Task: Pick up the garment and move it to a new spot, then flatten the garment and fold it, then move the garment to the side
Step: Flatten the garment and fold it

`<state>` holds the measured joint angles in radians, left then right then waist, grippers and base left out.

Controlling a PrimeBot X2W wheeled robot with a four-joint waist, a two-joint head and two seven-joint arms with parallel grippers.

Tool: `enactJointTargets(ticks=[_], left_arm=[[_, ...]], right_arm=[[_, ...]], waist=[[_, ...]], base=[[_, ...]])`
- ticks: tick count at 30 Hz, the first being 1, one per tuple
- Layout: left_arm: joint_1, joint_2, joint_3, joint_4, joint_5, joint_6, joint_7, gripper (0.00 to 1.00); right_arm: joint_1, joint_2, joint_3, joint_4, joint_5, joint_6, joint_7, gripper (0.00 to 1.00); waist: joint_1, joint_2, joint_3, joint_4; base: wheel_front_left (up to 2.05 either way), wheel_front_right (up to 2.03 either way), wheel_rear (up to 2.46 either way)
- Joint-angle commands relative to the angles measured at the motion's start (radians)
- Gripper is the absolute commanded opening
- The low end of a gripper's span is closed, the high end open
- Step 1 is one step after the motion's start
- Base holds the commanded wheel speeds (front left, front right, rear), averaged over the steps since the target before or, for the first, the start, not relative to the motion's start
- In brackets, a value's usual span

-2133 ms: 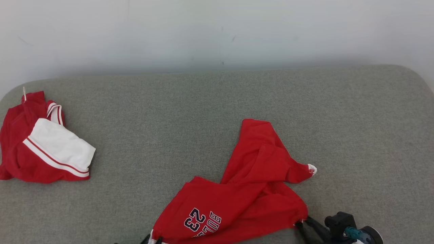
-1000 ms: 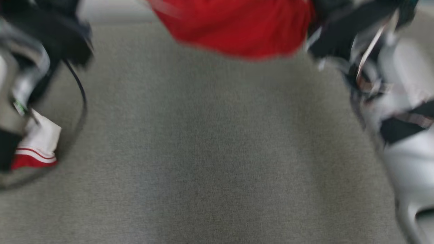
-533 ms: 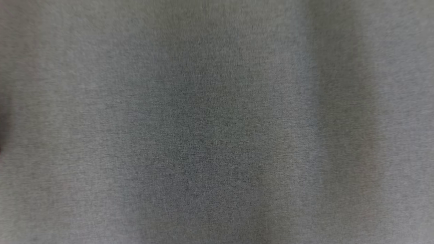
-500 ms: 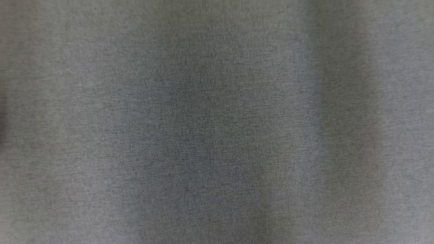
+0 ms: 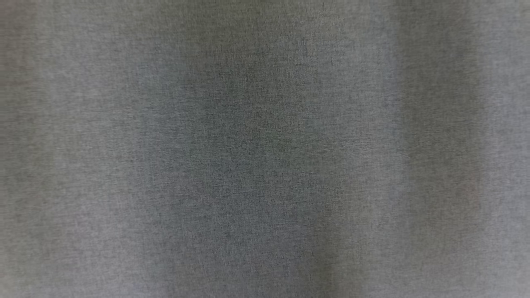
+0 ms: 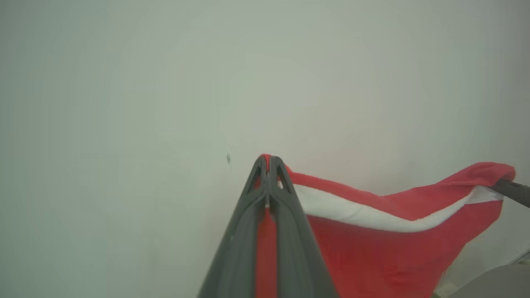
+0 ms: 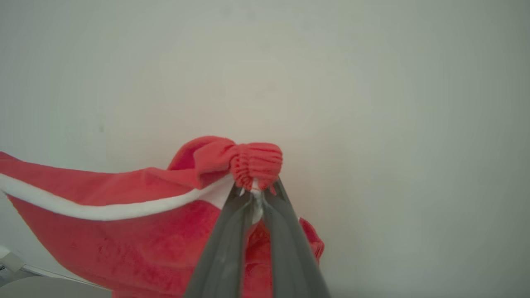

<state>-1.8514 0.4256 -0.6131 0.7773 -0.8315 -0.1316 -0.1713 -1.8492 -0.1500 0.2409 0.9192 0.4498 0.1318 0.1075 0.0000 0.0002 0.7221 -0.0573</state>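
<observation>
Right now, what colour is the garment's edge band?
White band on the red garment; clearest in left wrist view.

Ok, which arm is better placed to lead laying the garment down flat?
Left, slightly. The left gripper pinches the red garment cleanly at its white-banded edge, while the right gripper is shut on a bunched wad. Both must lower together.

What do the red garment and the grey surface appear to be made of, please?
The red garment: probably soft knit fabric, matte, faintly fuzzy; it gathers into small pleats where the right end effector pinches it. The grey surface: likely woven upholstery cloth, matte, showing a fine heathered weave, though the view is slightly blurred.
</observation>
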Motion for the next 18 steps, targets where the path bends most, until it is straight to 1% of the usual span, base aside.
enactJointTargets(ticks=[1, 3, 6, 9, 11, 13, 16, 18], left_arm=[[0.052, 0.010, -0.008, -0.012, -0.016, 0.002, -0.022, 0.00], [0.130, 0.021, -0.029, -0.042, -0.033, 0.002, -0.050, 0.00], [0.286, 0.042, -0.030, -0.094, -0.058, 0.002, -0.084, 0.00], [0.494, 0.049, 0.005, -0.193, -0.072, 0.010, -0.094, 0.00], [0.642, 0.051, 0.058, -0.295, -0.066, 0.036, -0.095, 0.00], [0.798, 0.045, 0.101, -0.401, -0.039, 0.072, -0.094, 0.00], [1.036, 0.026, 0.137, -0.532, -0.006, 0.112, -0.094, 0.00], [1.174, 0.020, 0.137, -0.591, 0.025, 0.115, -0.094, 0.00]], right_arm=[[0.055, -0.008, 0.017, -0.014, 0.023, -0.002, -0.022, 0.00], [0.137, -0.030, 0.067, -0.053, 0.052, -0.002, -0.049, 0.00], [0.305, -0.069, 0.129, -0.132, 0.120, -0.002, -0.094, 0.00], [0.508, -0.123, 0.168, -0.231, 0.189, -0.002, -0.129, 0.00], [0.647, -0.159, 0.178, -0.299, 0.228, -0.002, -0.145, 0.00], [0.785, -0.190, 0.177, -0.368, 0.259, -0.002, -0.154, 0.00], [0.991, -0.222, 0.156, -0.453, 0.291, -0.002, -0.165, 0.00], [1.117, -0.235, 0.126, -0.501, 0.302, -0.002, -0.176, 0.00]], waist=[[0.0000, -0.0002, -0.047, 0.008], [0.0000, -0.0002, -0.081, 0.013], [0.0000, -0.0002, -0.146, 0.013], [0.0000, -0.0002, -0.220, 0.014], [0.0000, -0.0002, -0.265, 0.017], [0.0000, -0.0002, -0.301, 0.022], [0.0000, -0.0002, -0.349, 0.030], [0.0000, -0.0002, -0.376, 0.037]], base=[[0.00, 0.00, 0.00], [0.00, 0.00, 0.00], [0.00, 0.00, 0.00], [0.00, 0.00, 0.00], [0.00, 0.00, 0.00], [0.00, 0.00, 0.00], [0.00, 0.00, 0.00], [0.00, 0.00, 0.00]])
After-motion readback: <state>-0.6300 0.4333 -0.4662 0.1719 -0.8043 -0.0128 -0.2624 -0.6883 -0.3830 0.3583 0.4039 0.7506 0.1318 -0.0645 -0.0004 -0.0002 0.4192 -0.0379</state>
